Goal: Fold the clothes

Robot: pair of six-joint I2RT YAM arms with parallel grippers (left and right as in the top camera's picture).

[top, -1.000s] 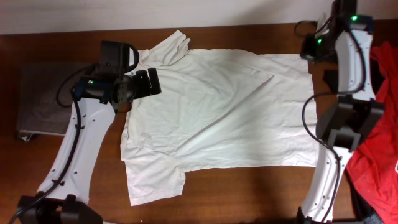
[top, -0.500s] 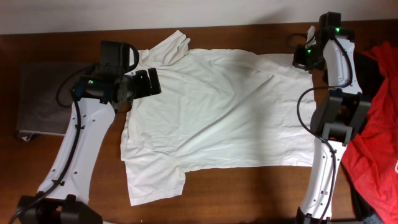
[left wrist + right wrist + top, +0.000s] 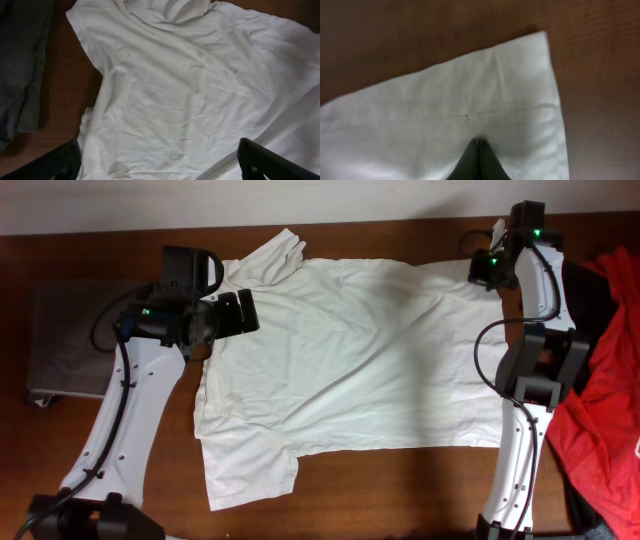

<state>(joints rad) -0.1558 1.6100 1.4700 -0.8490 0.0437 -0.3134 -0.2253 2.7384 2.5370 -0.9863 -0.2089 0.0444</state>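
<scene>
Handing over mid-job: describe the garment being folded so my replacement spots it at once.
In the middle of the brown wooden table, a white short-sleeved T-shirt lies spread flat. It is the only white garment: a grey one lies left of it, a red one at the right edge.

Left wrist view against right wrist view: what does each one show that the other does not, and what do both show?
Only the left wrist view: the dark grey garment at the left, the T-shirt's bunched upper part, and the left tool wide open. Only the right wrist view: a flat hem corner and the right tool shut and empty, its tips at the fabric. Both: white T-shirt on the brown table.
</scene>
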